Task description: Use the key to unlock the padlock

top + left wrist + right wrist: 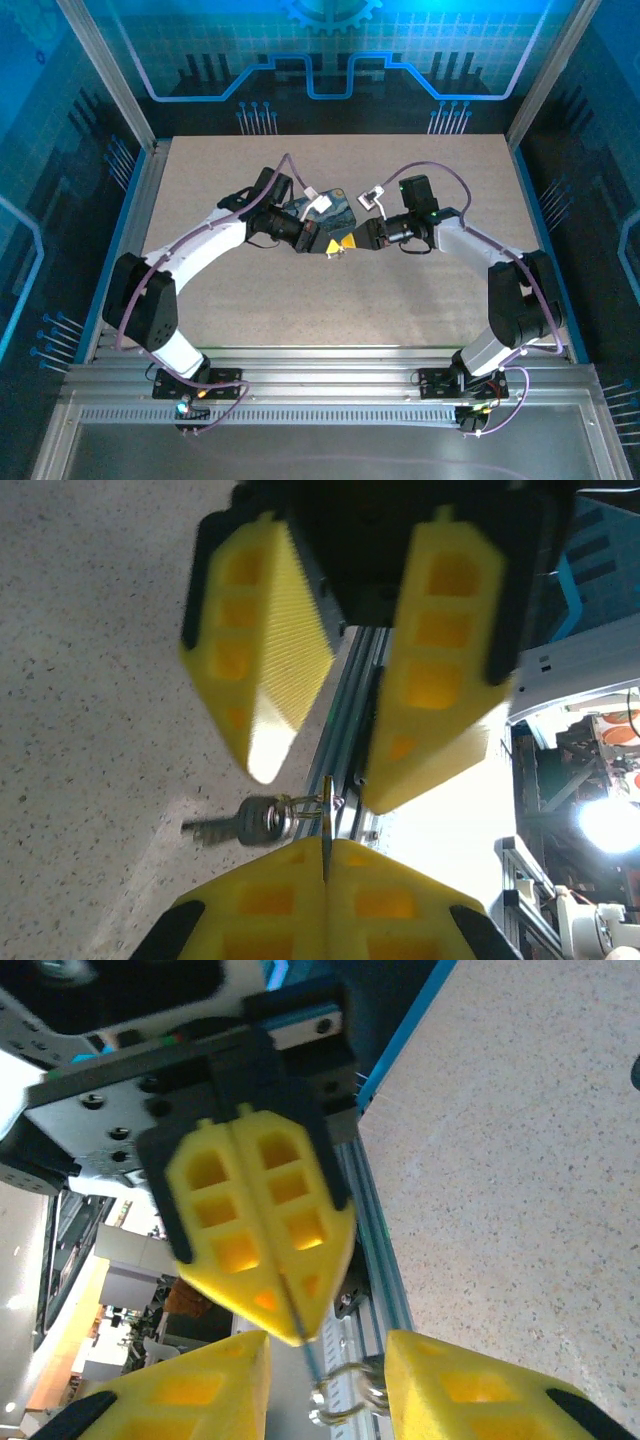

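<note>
My left gripper (327,846) is shut on the key (327,810), a thin silvery blade seen edge-on and poking out of its closed tips. A small wire ring (300,804) hangs from it, with a second grey key (235,826) dangling to the left. My right gripper (328,1348) faces it tip to tip and is open, its yellow fingers (470,1385) on either side of the ring (345,1400). In the top view both grippers (327,245) (352,240) meet above the table's middle. The padlock is hidden.
The flat blue painted box (318,212) lies just behind the left gripper. Speckled beige tabletop (400,300) spreads all around. An aluminium frame rail (375,1260) runs along the table's edge, and blue walls enclose the back and sides.
</note>
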Robot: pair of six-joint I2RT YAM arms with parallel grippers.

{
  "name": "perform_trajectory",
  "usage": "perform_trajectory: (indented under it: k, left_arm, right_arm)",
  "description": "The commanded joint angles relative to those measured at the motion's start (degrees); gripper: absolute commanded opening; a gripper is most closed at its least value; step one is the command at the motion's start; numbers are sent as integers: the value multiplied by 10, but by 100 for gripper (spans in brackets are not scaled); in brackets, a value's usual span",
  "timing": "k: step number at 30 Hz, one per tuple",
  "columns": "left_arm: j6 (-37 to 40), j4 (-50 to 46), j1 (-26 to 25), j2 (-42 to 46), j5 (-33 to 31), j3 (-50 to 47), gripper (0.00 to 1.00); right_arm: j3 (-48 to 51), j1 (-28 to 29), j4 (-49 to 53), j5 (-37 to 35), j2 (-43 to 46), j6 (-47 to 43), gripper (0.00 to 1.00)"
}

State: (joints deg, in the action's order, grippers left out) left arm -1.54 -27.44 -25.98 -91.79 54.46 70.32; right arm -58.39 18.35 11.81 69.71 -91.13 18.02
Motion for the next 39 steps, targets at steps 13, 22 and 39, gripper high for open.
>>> perform_trajectory:
  k: [13,22,39]
  left_arm:
    - [-15,47,14,21,32,-23,0]
    - [-47,91,28,23,14,-43,0]
    - [-271,135,53,17,-292,-85,56]
  right_arm:
    - [24,16,-65,2,19,49,10]
    - [40,15,-86,15,35,64,0]
    - [72,-38,-98,-41,47,76,0]
